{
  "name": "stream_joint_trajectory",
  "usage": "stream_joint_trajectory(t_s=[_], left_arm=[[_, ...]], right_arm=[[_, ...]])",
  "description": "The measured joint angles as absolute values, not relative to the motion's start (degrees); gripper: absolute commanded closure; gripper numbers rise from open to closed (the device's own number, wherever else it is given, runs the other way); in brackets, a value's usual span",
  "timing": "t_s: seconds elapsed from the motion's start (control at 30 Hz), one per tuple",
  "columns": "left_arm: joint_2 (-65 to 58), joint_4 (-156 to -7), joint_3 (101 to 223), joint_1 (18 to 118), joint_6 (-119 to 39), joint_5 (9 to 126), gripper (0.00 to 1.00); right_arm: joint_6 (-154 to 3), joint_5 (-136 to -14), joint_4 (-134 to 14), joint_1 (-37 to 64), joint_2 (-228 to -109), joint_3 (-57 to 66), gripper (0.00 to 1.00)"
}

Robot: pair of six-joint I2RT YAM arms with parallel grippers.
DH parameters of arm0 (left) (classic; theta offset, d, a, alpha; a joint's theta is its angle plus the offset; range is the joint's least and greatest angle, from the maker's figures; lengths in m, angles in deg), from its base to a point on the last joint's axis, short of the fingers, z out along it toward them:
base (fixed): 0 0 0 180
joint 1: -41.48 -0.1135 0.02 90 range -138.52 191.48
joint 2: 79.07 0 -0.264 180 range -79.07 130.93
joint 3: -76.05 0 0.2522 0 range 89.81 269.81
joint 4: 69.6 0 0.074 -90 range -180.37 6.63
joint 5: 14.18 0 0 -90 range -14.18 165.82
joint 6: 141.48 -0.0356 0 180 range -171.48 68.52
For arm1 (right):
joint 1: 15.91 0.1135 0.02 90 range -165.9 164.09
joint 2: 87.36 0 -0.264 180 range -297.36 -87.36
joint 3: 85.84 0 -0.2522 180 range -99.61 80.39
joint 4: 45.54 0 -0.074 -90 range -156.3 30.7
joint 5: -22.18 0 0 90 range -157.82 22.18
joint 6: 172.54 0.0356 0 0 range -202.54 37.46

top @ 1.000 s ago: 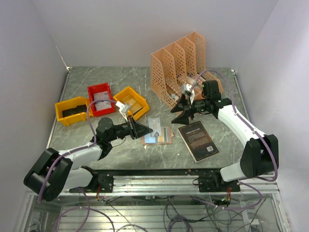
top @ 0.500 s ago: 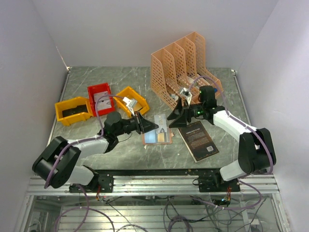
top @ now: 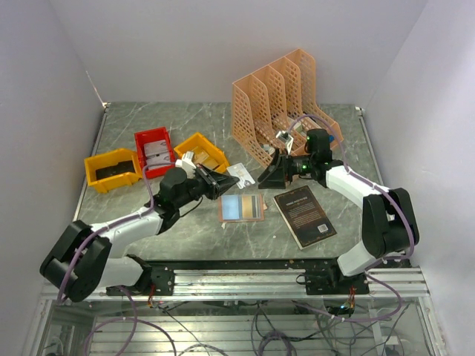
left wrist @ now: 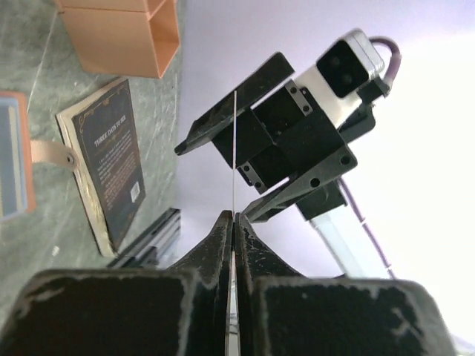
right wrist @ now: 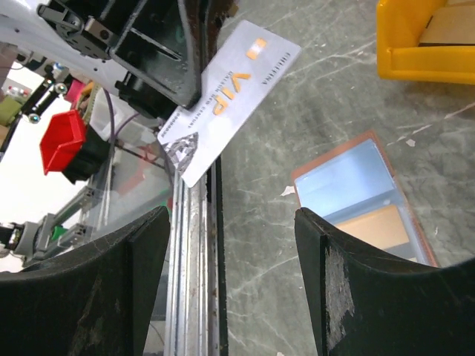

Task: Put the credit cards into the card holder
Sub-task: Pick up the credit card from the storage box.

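My left gripper (top: 221,181) is shut on a pale grey credit card (top: 241,174) marked VIP and holds it above the table. The left wrist view shows that card edge-on (left wrist: 234,148) between the closed jaws (left wrist: 234,219). The right wrist view shows its face (right wrist: 230,96). The card holder (top: 242,208) lies open on the table below, salmon-pink with pale blue and tan inner faces (right wrist: 364,193). My right gripper (top: 272,176) is open and empty, just right of the card and facing it (right wrist: 234,222).
A black book (top: 304,215) lies right of the holder. A peach lattice organizer (top: 278,104) stands behind the right gripper. A red bin (top: 154,152) and two yellow bins (top: 111,169) (top: 202,152) stand at the back left, with cards in them.
My left gripper has lifted the grey card off the holder area and swung it up towards the right gripper. The right gripper has shifted a little left.
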State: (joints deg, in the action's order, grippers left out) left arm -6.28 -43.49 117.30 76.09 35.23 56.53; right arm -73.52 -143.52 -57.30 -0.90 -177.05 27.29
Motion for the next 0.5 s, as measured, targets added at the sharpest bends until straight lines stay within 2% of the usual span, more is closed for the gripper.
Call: stream_joint_trajectory(t_s=[0.27,0.5], left_arm=[[-9.23,-54.77,118.3,76.09,47.26,59.31,0.93],[-8.99,-55.14,118.39,76.09,46.38,59.7,0.93]], right_arm=[[-67.3,-145.05,-52.93,-1.01,-177.18,27.47,0.32],[-63.49,-145.71,-50.09,-1.01,-177.18,28.36,0.34]])
